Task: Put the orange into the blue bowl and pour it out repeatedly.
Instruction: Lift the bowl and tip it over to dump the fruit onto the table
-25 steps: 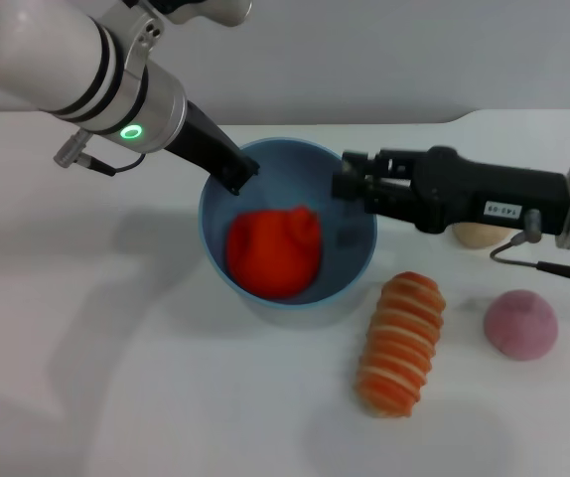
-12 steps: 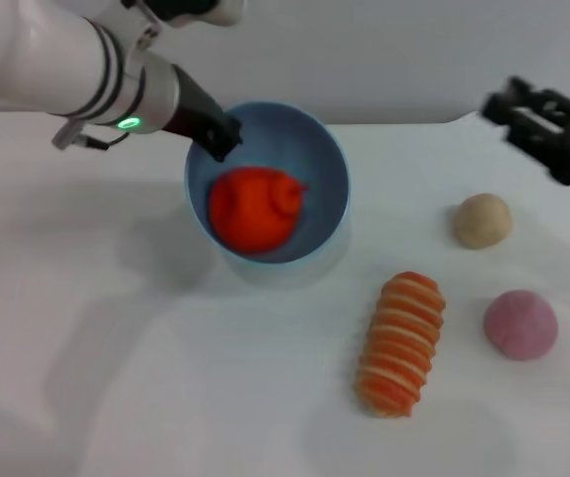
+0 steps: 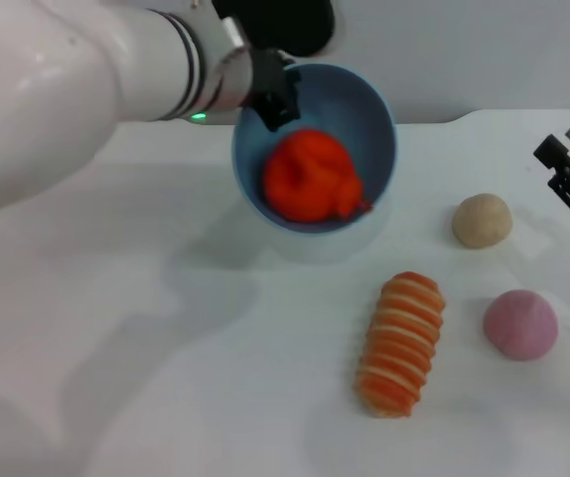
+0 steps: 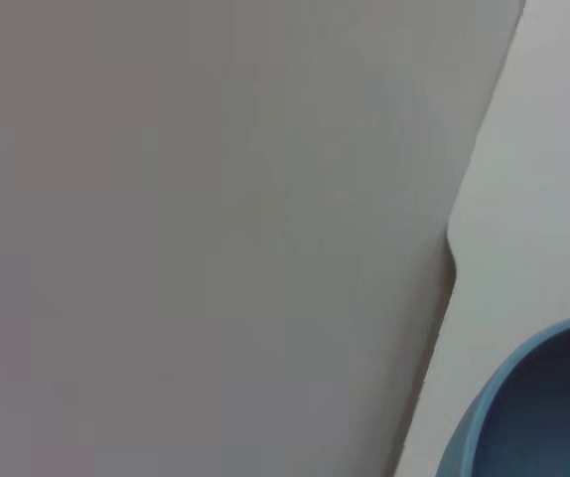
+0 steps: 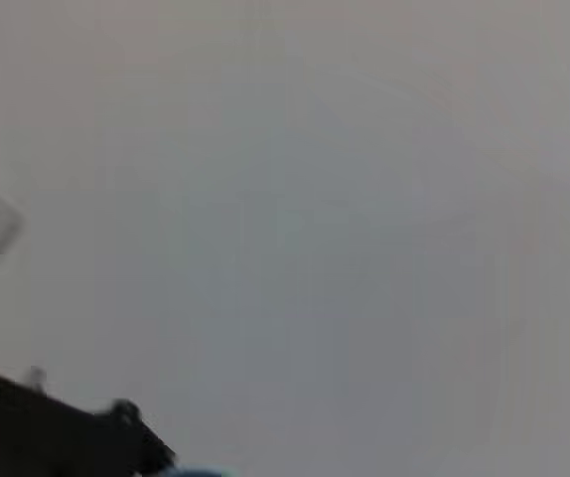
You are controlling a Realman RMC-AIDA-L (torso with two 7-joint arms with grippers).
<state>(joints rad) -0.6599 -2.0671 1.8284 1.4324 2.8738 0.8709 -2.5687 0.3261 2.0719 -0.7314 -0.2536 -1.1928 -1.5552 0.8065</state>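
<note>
The blue bowl [image 3: 364, 109] hangs above the table at the back centre, tipped so its mouth faces the front right. My left gripper [image 3: 273, 95] is shut on its far-left rim. The orange [image 3: 310, 176] lies inside, low against the bowl's downward rim, its stem nub poking past the edge. At the right edge of the head view my right gripper [image 3: 569, 142] is open and holds nothing, well away from the bowl. The left wrist view shows only a slice of the blue bowl's rim [image 4: 508, 397].
A striped orange-and-cream loaf [image 3: 400, 343] lies front right of the bowl. A tan ball [image 3: 482, 220] and a pink ball [image 3: 520, 323] sit near the right gripper. The white table [image 3: 166, 378] ends at a grey wall behind.
The left arm has raised the bowl, carried it right and tipped it further; the orange has slid toward the lower rim. The right gripper left the bowl's rim and withdrew to the right edge.
</note>
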